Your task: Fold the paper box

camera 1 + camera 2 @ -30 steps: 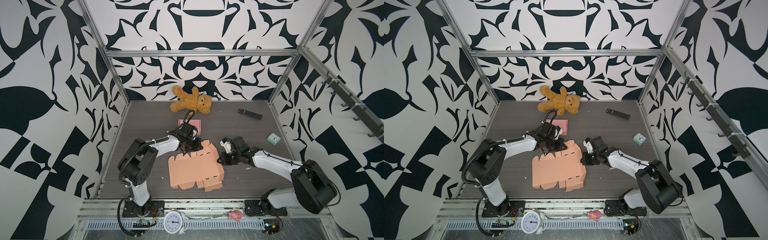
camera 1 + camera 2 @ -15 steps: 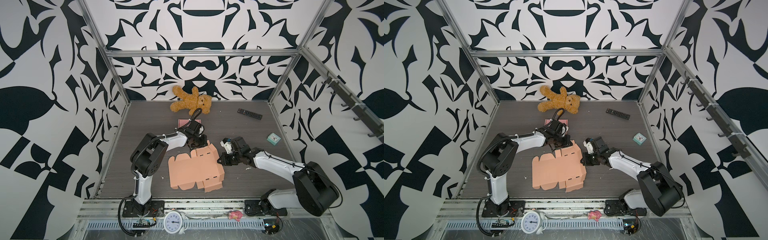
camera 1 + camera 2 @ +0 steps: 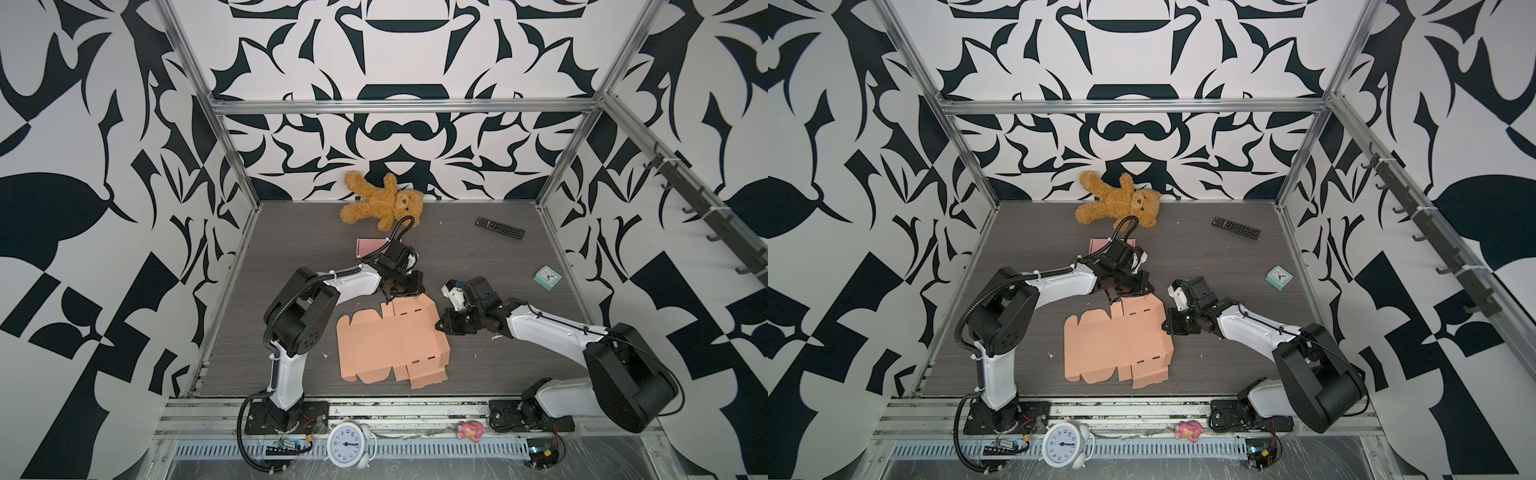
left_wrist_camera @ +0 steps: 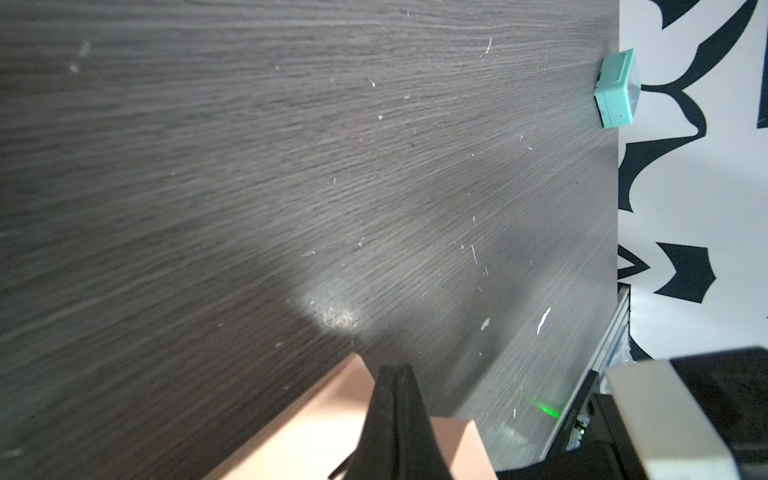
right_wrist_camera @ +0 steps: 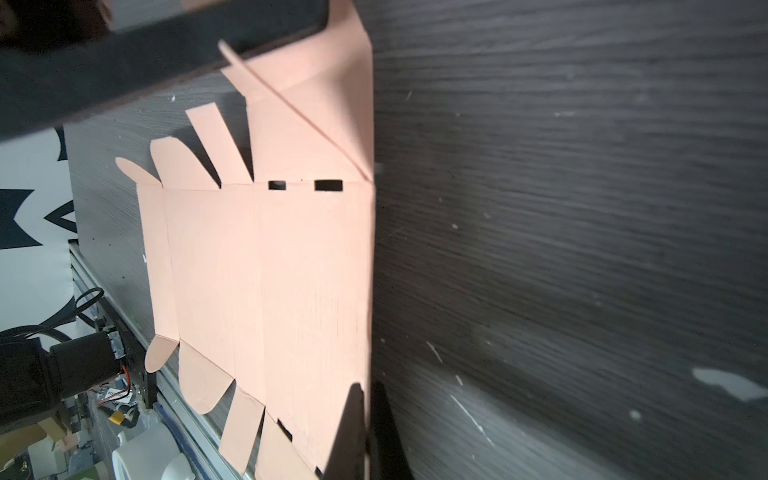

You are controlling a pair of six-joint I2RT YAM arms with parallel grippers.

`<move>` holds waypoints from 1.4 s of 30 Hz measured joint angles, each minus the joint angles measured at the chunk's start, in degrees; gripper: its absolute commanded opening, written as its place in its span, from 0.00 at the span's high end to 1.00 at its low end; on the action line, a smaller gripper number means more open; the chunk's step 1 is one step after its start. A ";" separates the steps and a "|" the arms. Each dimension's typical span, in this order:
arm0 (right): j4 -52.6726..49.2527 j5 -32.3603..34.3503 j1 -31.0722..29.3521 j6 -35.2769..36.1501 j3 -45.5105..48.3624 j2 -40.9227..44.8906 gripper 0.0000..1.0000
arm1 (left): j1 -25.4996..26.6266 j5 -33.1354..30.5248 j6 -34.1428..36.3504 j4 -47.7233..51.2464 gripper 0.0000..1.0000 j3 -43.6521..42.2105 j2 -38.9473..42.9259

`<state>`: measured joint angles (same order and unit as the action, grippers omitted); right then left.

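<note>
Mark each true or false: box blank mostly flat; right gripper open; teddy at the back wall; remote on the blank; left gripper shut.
1. The paper box lies mostly flat, not formed into a box. True; only a far flap is raised.
2. The right gripper is open beside the box. False: it is shut on the box's right edge.
3. The teddy bear lies at the back wall. True.
4. The remote rests on the paper box. False: it lies on the bare table, far back on the right, apart from the box.
5. The left gripper is shut, at the box's far edge. True.
</note>
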<state>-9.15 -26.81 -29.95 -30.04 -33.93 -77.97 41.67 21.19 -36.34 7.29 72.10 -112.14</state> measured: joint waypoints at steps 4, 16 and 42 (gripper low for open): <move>-0.04 0.00 -0.02 0.02 0.04 0.76 1.00 | 0.50 0.79 0.50 0.35 1.00 -1.27 0.68; -0.57 0.50 -0.02 0.02 0.04 1.46 1.00 | 3.32 0.92 1.66 1.84 1.00 -5.42 5.90; -1.73 1.07 -0.02 2.21 0.04 1.46 1.00 | -10.80 2.60 5.51 4.28 0.45 -17.75 15.78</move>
<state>-10.87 -25.74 -29.98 -27.83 -33.89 -76.51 30.87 23.79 -30.83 11.57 54.35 -96.36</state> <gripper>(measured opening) 0.044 0.481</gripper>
